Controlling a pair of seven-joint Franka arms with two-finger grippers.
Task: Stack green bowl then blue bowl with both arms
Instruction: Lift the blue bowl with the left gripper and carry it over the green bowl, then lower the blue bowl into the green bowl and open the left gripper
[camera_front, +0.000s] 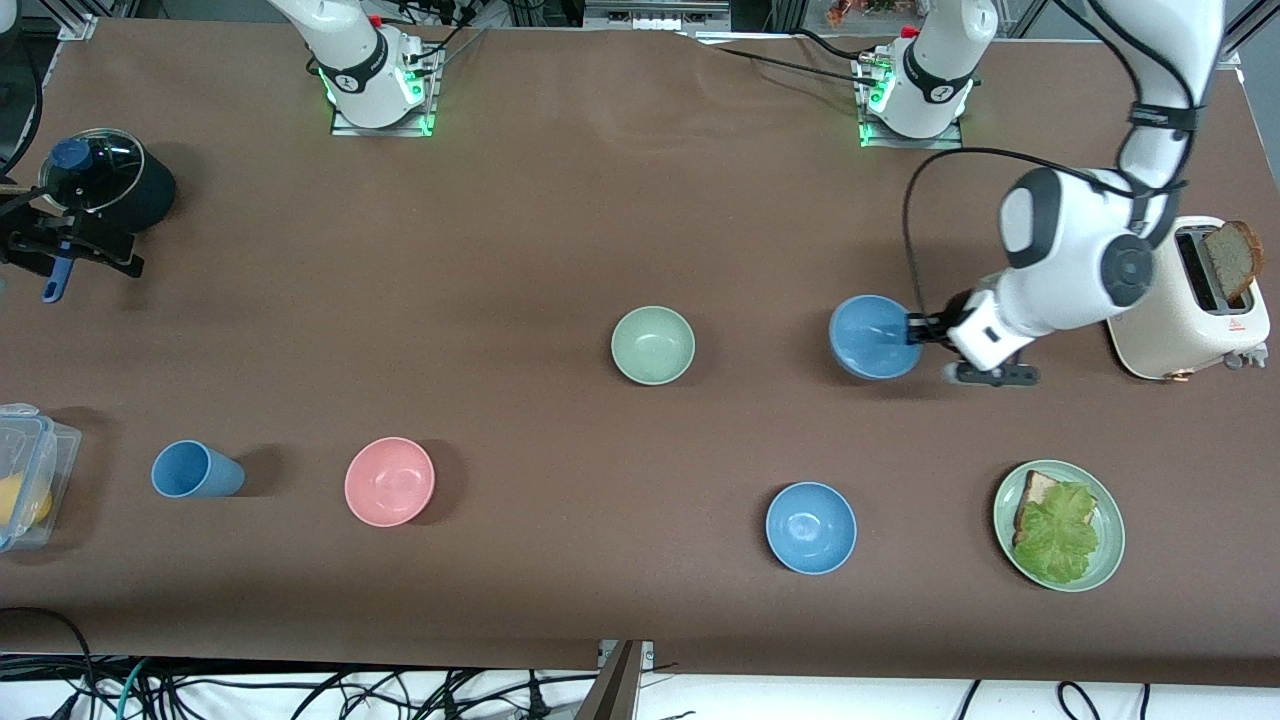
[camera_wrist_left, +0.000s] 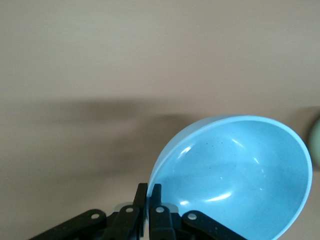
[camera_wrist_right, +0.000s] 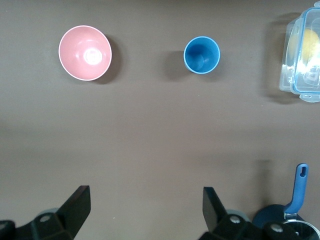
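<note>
Left gripper (camera_front: 918, 330): pinching the rim of the blue bowl (camera_front: 873, 337), which is tipped and held in the air over the table, well apart from the toaster (camera_front: 1190, 305). Green bowl (camera_front: 653, 345): upright on the table, well apart from the blue bowl. Right gripper (camera_wrist_right: 145, 207): fingers spread wide, holding nothing (waiting above the pot with the blue handle).
</note>
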